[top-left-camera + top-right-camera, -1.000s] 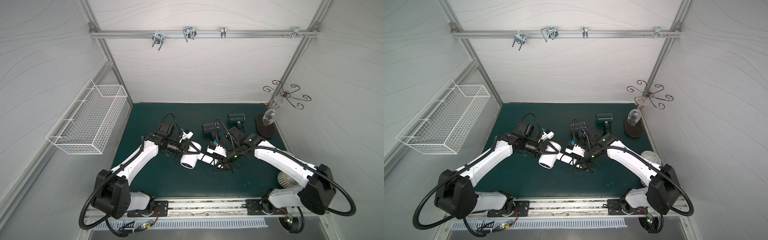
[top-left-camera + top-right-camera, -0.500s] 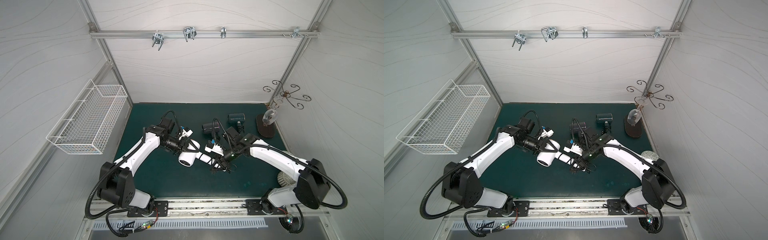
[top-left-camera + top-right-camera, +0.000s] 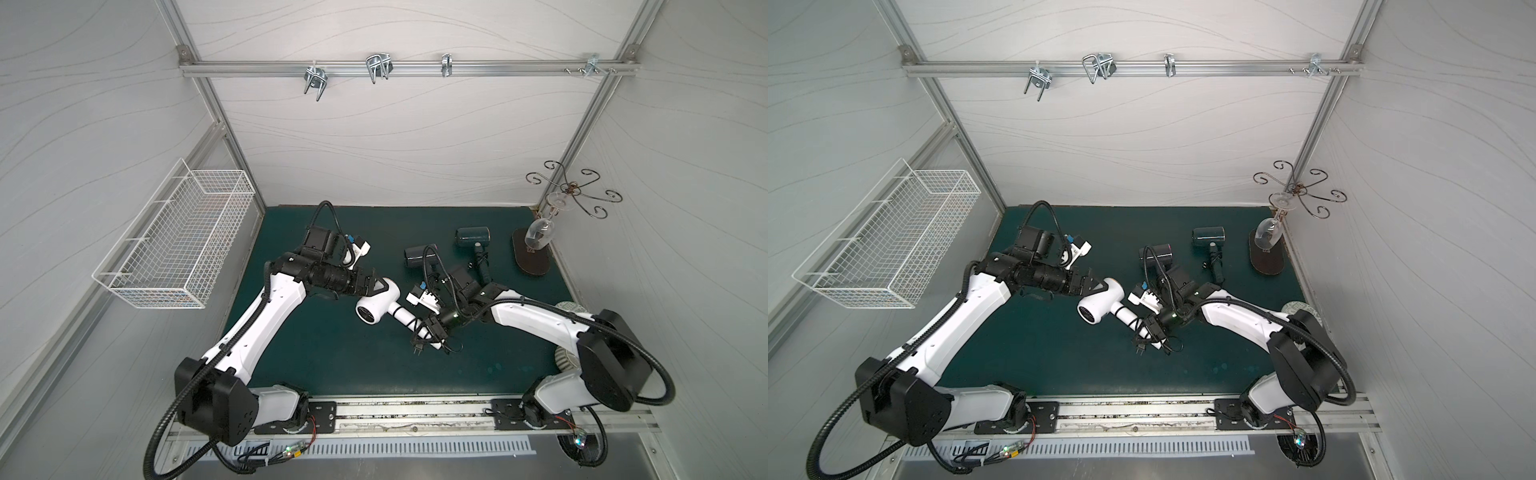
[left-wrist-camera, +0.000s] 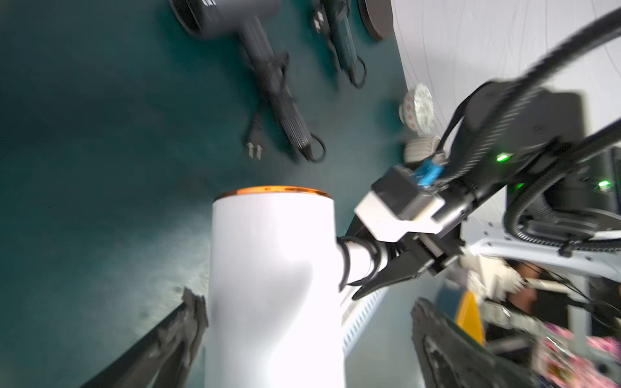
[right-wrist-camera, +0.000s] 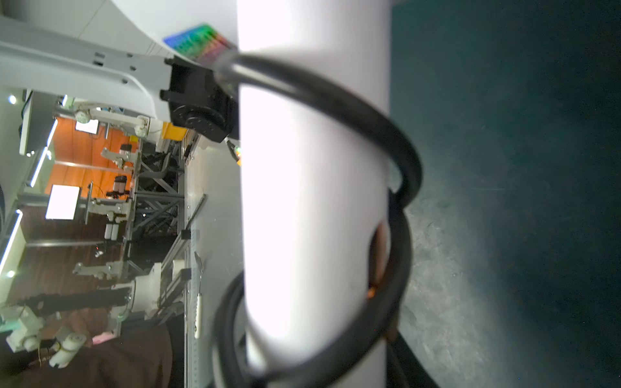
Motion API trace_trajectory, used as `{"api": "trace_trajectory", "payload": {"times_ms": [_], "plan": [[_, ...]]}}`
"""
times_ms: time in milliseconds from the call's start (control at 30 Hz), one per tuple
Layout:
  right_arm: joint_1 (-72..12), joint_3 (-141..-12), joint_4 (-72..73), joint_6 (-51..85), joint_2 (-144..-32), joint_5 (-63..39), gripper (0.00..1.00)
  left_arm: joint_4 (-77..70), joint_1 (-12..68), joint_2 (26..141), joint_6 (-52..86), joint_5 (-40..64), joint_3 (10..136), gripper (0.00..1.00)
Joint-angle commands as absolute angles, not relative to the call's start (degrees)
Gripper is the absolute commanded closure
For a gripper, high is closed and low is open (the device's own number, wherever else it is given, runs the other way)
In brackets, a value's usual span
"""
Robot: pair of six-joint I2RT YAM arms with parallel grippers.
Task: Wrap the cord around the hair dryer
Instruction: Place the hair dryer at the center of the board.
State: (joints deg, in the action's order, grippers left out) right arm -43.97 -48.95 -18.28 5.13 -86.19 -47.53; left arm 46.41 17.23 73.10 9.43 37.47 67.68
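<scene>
The white hair dryer lies mid-mat in both top views, its head facing the front and its handle running right. The black cord coils around the handle, and its plug rests on the mat by the handle's end. My left gripper is open at the rear of the head. In the left wrist view the white body stands between the spread fingers, with a gap on one side. My right gripper is shut on the handle's end among the cord loops.
Two dark hair dryers lie behind on the green mat. A glass stand's dark base stands at the back right. A patterned bowl sits by the right wall, and a wire basket hangs on the left wall.
My left gripper has opened off the dryer's head. That gripper and the dryer's head shifted slightly toward the back. The right gripper keeps its hold on the handle.
</scene>
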Motion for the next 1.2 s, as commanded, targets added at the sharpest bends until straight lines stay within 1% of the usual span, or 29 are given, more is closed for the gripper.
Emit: {"api": "trace_trajectory", "payload": {"times_ms": [0,67,200,367,467,533,667,733,967,1033,1067,1167], "plan": [[-46.83,-49.44,-5.76,13.43,-91.28,-47.69,1.0,41.38,16.87,70.58,11.34,29.94,66.95,0.02],[-48.74,-51.29,-2.93,16.76,-95.16,-45.88,1.0,40.4,16.83,69.07,12.12,27.86,66.22,0.02],[-51.06,-56.23,-2.64,21.81,-102.27,-42.06,1.0,39.59,16.79,66.45,12.66,24.63,64.48,0.02],[-51.3,-57.18,2.02,29.26,-108.18,-41.88,1.0,40.52,16.61,65.14,12.72,23.09,63.3,0.02],[-51.59,-59.17,1.43,30.5,-111.37,-41.42,1.0,40.25,16.52,64.64,12.83,23.11,62.5,0.02],[-51.93,-60.86,-1.49,29.77,-113.35,-41.4,1.0,40.52,16.48,64.56,12.75,23.02,62.23,0.02],[-52.01,-60.47,-4.37,27.77,-114.25,-41.68,1.0,40.65,16.44,64.46,12.41,23.21,61.8,0.02],[-52.03,-60.39,-5.93,26.36,-114.26,-41.52,0.88,40.82,16.37,64.3,12.39,23.23,61.62,0.02],[-52.03,-59.22,-7.87,24.55,-112.54,-40.36,0.25,40.67,16.35,64.08,12.39,23.07,60.81,0.02],[-52.03,-59.24,-8.73,23.83,-111.62,-39.32,0.11,40.53,16.33,64.25,12.48,23.09,60.74,0.02],[-51.95,-59.24,-9.32,23.51,-111.01,-38.37,0.02,40.54,16.33,64.31,12.57,23.12,60.74,0.02],[-51.86,-59.33,-10.39,22.73,-109.23,-36.5,0.01,40.26,16.26,64.57,12.81,23.35,60.68,0.02]]}}
